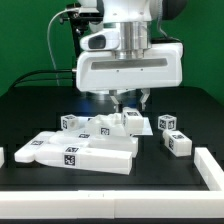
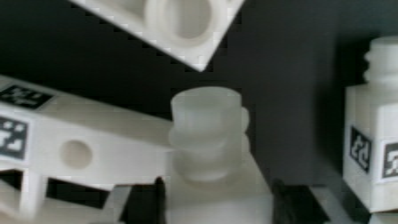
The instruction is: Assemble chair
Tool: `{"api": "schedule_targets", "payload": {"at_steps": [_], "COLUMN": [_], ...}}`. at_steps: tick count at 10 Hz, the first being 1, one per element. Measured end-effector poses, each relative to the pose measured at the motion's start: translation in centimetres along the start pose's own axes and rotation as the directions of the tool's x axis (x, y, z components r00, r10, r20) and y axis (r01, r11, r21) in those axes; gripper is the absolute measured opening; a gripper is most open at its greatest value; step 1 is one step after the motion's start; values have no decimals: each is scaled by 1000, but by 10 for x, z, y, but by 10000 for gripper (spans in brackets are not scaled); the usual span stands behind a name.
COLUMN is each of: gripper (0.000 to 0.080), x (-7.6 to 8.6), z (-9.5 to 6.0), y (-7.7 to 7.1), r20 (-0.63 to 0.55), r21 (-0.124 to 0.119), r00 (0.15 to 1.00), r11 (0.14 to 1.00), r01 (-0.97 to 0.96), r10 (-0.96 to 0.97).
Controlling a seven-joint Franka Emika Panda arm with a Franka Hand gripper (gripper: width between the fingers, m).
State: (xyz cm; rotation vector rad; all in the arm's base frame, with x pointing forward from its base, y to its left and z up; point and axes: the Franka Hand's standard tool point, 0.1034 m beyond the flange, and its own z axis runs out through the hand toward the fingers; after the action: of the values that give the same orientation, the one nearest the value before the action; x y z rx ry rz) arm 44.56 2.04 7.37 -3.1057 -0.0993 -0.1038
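Chair pieces (image 1: pixel 95 155) white, black-and-white square tags (image 1: pixel 167 123); table (image 1: pixel 160 178) black; backdrop (image 1: pixel 25 50) green

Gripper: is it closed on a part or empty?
Shut on a white chair post: the wrist view shows it wedged between the two fingers of the gripper.

light | we see bright, even light from above; glossy arm (image 1: pixel 128 62) glares || shadows | soft on the black surface (image 1: pixel 150 185) || focus | we find the wrist view blurred, nearest chair part (image 2: pixel 206 130) softest

From here I count one robot arm (image 1: pixel 125 55), one tool (image 1: pixel 128 102), two short square legs, one large flat panel (image 1: pixel 85 152) and about five smaller tagged pieces (image 1: pixel 178 143) on one black worktop (image 1: pixel 150 185).
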Motion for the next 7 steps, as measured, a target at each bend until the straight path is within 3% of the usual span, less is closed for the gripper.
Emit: {"api": "schedule_targets", "payload": {"at_steps": [2,5,7], "gripper": [281,281,281], "x": [0,-31,-42], "z": [0,10,21], "y": [-3,-48,-52], "r20": [0,15,12], "r21": [1,9,11], "r00": [1000,999,998], "r11": [1000,999,998], "r01": [1,-50,-63], "r10": [-1,50,63]}}
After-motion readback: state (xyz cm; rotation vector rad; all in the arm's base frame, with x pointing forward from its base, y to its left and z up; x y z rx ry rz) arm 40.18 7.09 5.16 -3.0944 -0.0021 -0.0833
